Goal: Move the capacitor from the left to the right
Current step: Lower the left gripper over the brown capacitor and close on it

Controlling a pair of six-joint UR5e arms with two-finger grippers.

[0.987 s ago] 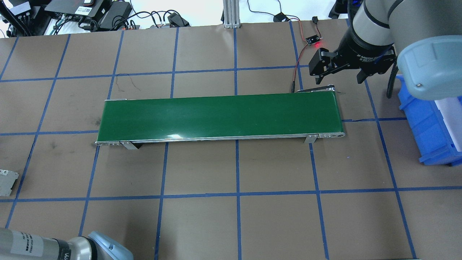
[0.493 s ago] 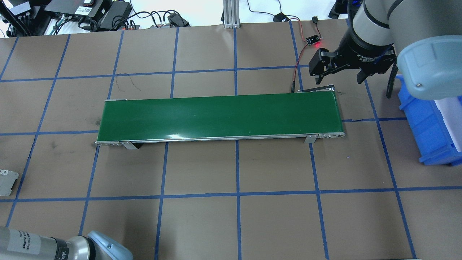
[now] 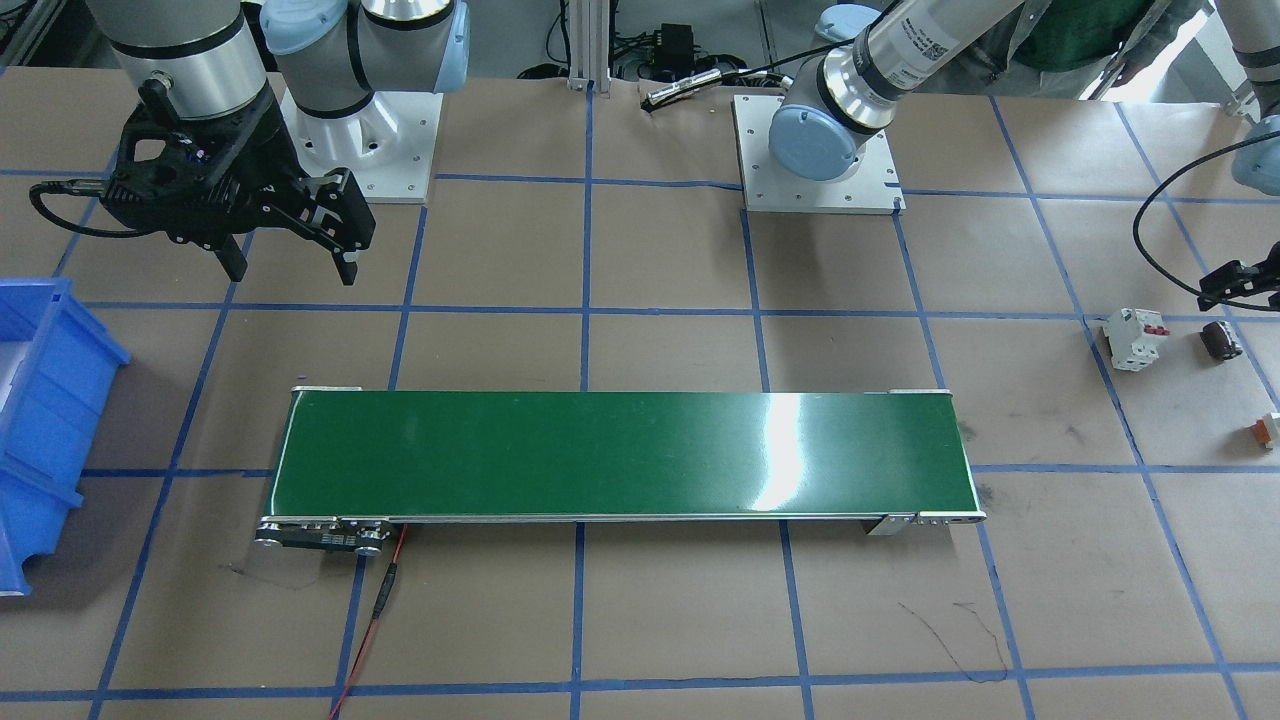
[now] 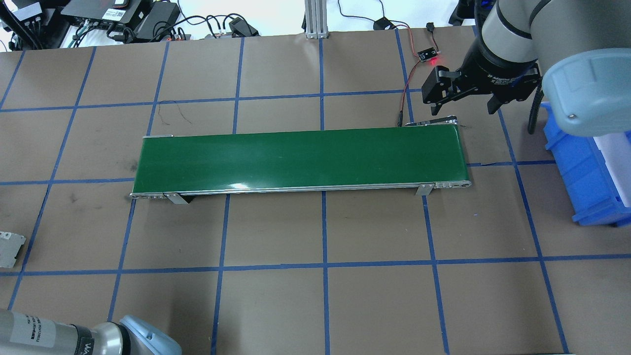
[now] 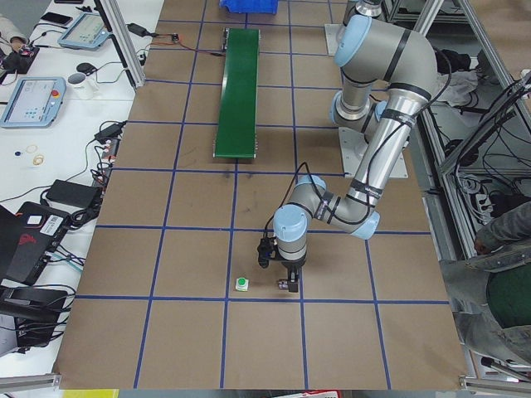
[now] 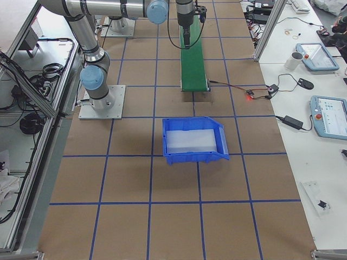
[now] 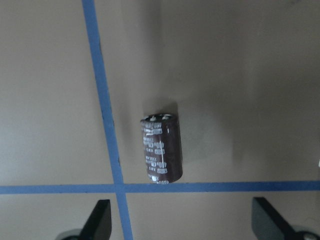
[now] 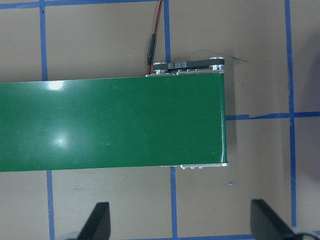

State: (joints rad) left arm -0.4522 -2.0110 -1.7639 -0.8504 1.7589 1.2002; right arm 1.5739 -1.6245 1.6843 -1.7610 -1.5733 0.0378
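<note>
The capacitor (image 7: 161,148), a dark brown stubby cylinder with white print, lies on its side on the brown paper beside a blue tape crossing. It also shows near the right edge in the front-facing view (image 3: 1221,340). My left gripper (image 7: 182,223) hovers over it, open and empty, with the capacitor just beyond the line of its fingertips (image 7: 100,220). My right gripper (image 4: 463,106) is open and empty above the right end of the green conveyor belt (image 4: 300,158); it also shows in the front-facing view (image 3: 290,268).
A white circuit breaker (image 3: 1135,338) with red switches and a tiny orange-and-white part (image 3: 1265,430) lie near the capacitor. A blue bin (image 4: 581,167) stands at the right of the belt. A red-lit sensor board (image 4: 428,55) with wires sits behind the belt's right end.
The left arm's forearm at the bottom left has shifted very slightly. The right gripper and the belt have not moved.
</note>
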